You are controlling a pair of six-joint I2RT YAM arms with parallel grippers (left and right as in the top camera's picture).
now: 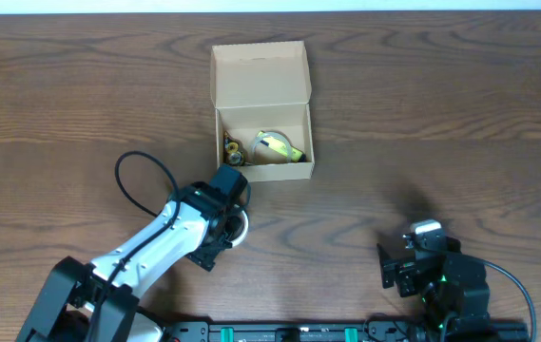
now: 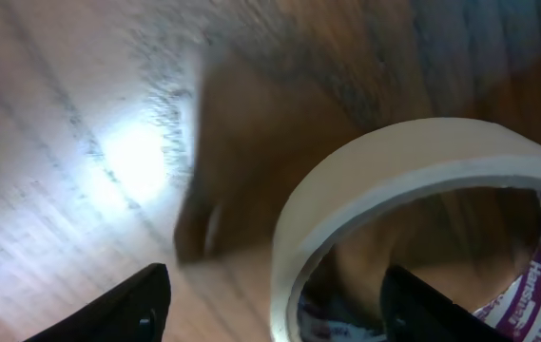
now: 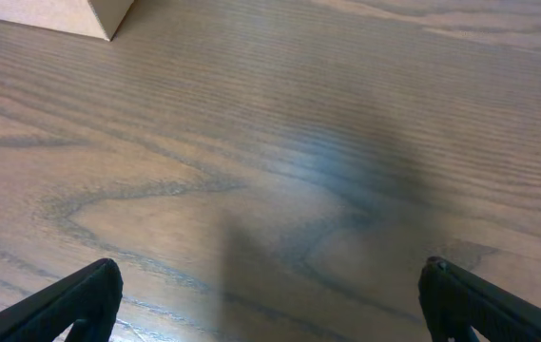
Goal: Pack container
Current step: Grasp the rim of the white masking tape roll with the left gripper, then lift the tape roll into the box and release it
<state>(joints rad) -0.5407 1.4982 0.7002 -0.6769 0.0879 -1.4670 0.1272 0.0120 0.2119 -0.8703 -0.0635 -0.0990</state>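
The container (image 1: 261, 87) is a tan cardboard mailer box at the table's middle back, with its flap lid standing open. Inside lie a yellow-and-white item (image 1: 278, 144) and some small dark bits (image 1: 233, 150). My left gripper (image 1: 230, 218) hangs just in front of the box's front left corner, over a white tape roll (image 1: 241, 228) on the table. In the left wrist view the roll (image 2: 413, 161) fills the right side, and the open jaws (image 2: 275, 313) straddle its wall, one finger inside the hole. My right gripper (image 1: 396, 270) is open and empty.
The wooden table (image 1: 422, 123) runs to a pale far edge. A black cable (image 1: 146, 185) loops left of the left arm. In the right wrist view the open jaws (image 3: 270, 313) face bare wood, with the box's corner (image 3: 70, 14) at top left.
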